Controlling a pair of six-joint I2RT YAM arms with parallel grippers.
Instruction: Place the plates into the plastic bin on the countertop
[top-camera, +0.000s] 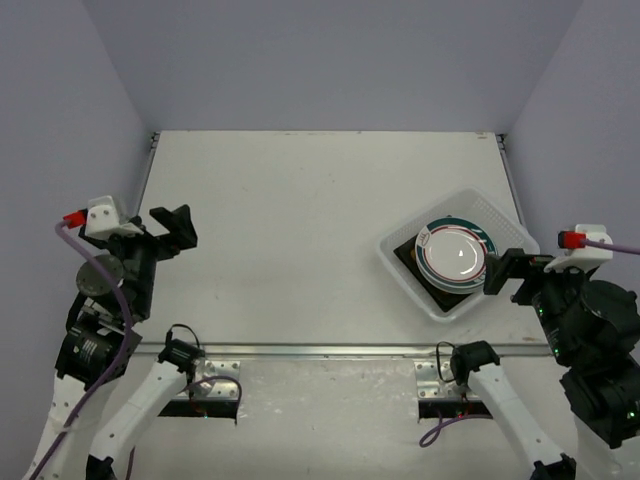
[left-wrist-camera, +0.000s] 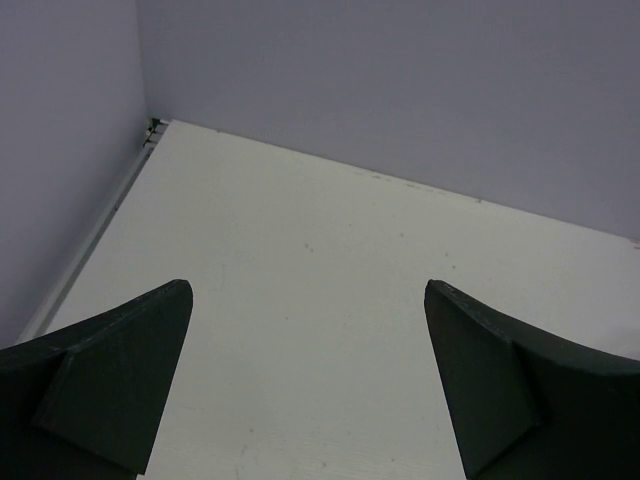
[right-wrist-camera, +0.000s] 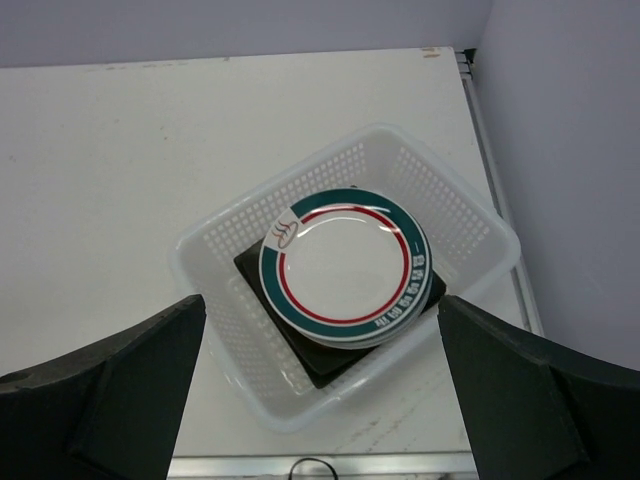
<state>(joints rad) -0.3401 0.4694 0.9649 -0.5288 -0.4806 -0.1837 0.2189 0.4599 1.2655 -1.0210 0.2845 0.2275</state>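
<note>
L hand (top-camera: 172, 228) & R hand (top-camera: 510, 276) wide open, empty. Plates (right-wrist-camera: 345, 265) in bin (right-wrist-camera: 455, 205), prob. all; back R hand off w/o clipping rim.

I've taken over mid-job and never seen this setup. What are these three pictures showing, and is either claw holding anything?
These are two robot arms bolted at the near edge of a white table. One picture looks down from above and behind them. The other two come from a camera on each wrist, so the dark wedges at the bottom are that arm's own fingers. On the table's right side stands a plastic bin. In it lies a stack of round plates with teal and red rims, on a dark square plate. The left gripper is open and empty over the table's left side. The right gripper is open close by the bin, holding nothing.
</note>
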